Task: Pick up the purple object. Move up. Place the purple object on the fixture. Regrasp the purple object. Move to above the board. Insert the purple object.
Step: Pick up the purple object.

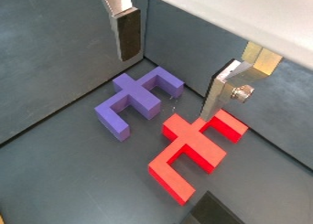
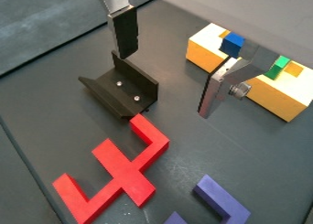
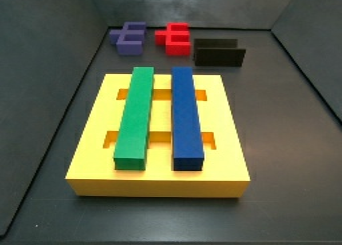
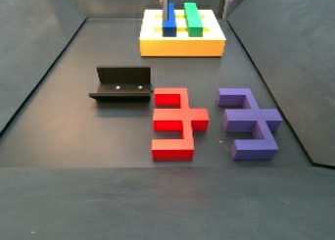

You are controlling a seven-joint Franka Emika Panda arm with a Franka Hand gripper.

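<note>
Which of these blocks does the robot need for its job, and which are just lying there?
Needed:
- purple block, lying on the floor
- black fixture, nothing on it
- yellow board with slots
- tool, open, holding nothing, hanging above the purple and red blocks

Just lying about:
- red block, beside the purple one
- green bar and blue bar, already on the board

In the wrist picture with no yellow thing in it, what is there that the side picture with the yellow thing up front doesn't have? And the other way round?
Only the wrist view shows the tool, open and empty above the floor, with its silver fingers over the two notched pieces.

Only the side view shows the yellow board with its long green bar and blue bar.

Both show the purple object lying beside the red piece.
</note>
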